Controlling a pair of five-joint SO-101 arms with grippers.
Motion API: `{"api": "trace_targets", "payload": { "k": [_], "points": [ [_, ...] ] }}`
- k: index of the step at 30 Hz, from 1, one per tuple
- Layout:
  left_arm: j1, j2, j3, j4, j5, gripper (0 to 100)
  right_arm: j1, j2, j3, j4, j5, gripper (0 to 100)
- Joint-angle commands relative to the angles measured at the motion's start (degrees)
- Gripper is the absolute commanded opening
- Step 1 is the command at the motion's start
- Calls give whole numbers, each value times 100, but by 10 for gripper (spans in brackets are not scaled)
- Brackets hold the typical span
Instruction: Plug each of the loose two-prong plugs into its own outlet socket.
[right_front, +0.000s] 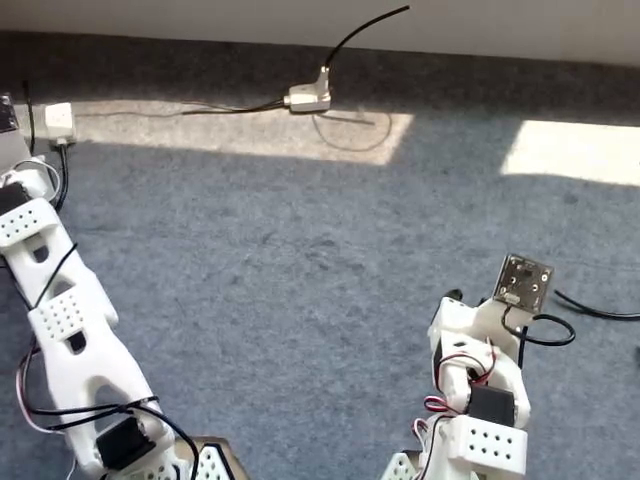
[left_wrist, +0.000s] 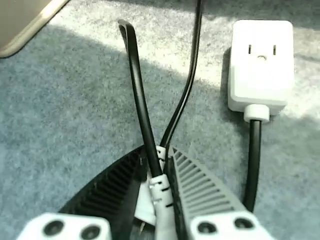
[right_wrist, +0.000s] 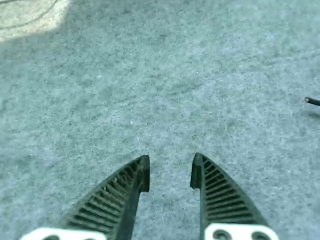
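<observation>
L gripper (left_wrist: 157, 150) was clamped shut on a white two-prong plug (left_wrist: 156, 192), whose black cord (left_wrist: 139, 95) ran out ahead btwn the tips. The white outlet socket (left_wrist: 261, 62) lay near, slots showing, apart from the plug. From overhead the outlet socket (right_front: 58, 120) sat at ~10 o'clock. R gripper (right_wrist: 170, 167) hung over grey carpet (right_wrist: 150, 75), jaws moderately apart, nothing btwn them. R arm (right_front: 480, 390) was at ~5 o'clock. Pale block (right_front: 310, 97) w/ black cords lay at 12 o'clock; couldn't tell plug from socket.
</observation>
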Motion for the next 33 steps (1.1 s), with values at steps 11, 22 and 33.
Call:
{"api": "trace_targets", "payload": {
  "k": [11, 22, 33],
  "points": [
    [251, -1543, 13, 4475, -1451, 6, -40, -40, 13, -13, 88, 152],
    [673, -2668, 4, 4475, -1407, 7, -40, -40, 13, -13, 88, 152],
    [1095, -4444, 4, 4396, -1257, 303, -40, -40, 13, -13, 88, 152]
  ]
}}
